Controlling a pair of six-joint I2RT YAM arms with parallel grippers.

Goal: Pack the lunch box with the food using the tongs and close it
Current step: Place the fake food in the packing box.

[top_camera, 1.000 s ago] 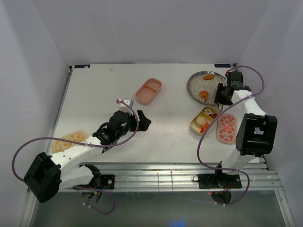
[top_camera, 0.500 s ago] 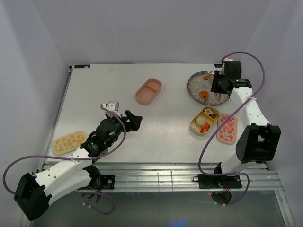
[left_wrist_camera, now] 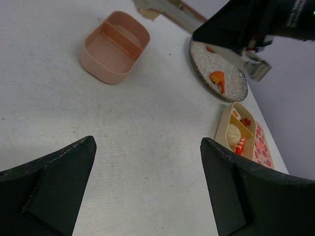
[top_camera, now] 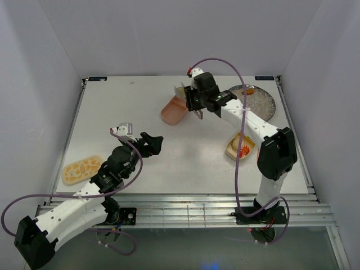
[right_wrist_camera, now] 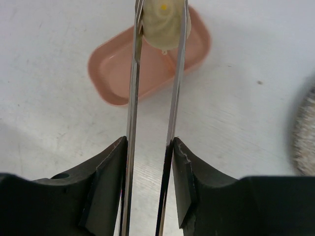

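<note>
My right gripper (right_wrist_camera: 149,142) is shut on the silvery tongs (right_wrist_camera: 132,93). The tong tips pinch a cream bun (right_wrist_camera: 164,23) above the pink tray (right_wrist_camera: 115,73). In the top view the right gripper (top_camera: 194,102) hangs over the right end of that pink tray (top_camera: 171,112), which has nothing in it. The tan tray (top_camera: 236,147) holds a white piece and red-orange pieces. My left gripper (top_camera: 149,143) stands open over bare table, with nothing between its fingers (left_wrist_camera: 64,177). The tan lid (top_camera: 82,169) lies at the near left.
The grey speckled plate (top_camera: 264,102) at the back right carries an orange piece (left_wrist_camera: 218,78). A pink lid (left_wrist_camera: 261,147) lies beside the tan tray (left_wrist_camera: 227,123); the right arm hides it from above. The right arm's links span from the near right to the table's middle back.
The right arm has swung left from the plate to over the pink tray, carrying the bun in the tongs. The left arm has drawn back toward the near left, still open.
</note>
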